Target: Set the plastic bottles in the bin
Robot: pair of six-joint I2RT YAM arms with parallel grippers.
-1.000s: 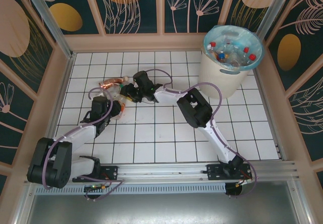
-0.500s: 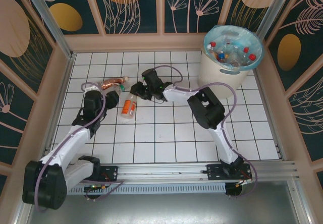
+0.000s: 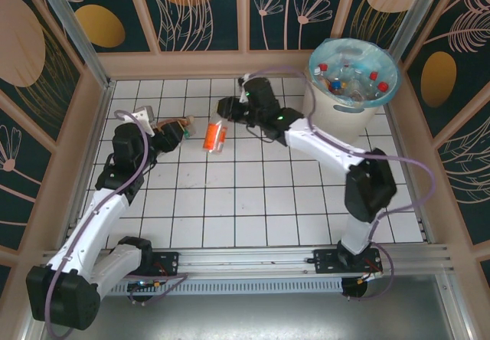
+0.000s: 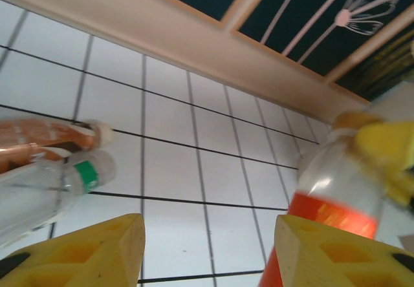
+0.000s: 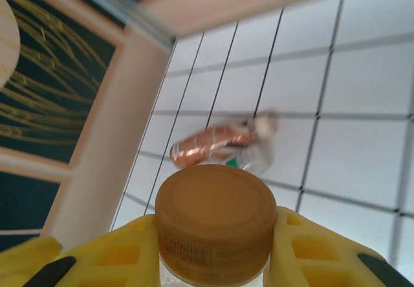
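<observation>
My right gripper (image 3: 224,113) (image 5: 215,251) is shut on the tan cap (image 5: 215,219) of a clear plastic bottle with an orange label (image 3: 214,135) (image 4: 336,203), which hangs tilted above the tiles. Two more plastic bottles lie at the left: a crushed copper-labelled one (image 5: 207,143) (image 4: 45,138) and a clear one with a green band (image 4: 55,190) (image 5: 257,160). My left gripper (image 3: 170,134) (image 4: 207,248) is held open high above the tiles, bare tile between its fingers. The cream-white bin (image 3: 337,118), lined with a blue-green bag, stands at the back right and holds several bottles (image 3: 344,81).
Wooden walls (image 3: 199,63) with dark flower panels enclose the white tiled floor (image 3: 245,202). The right arm stretches diagonally across the middle of the floor from its base at the near rail (image 3: 253,259).
The right gripper has lifted the orange-labelled bottle off the tiles and carried it back and to the right. The left arm has risen high above the tiles.
</observation>
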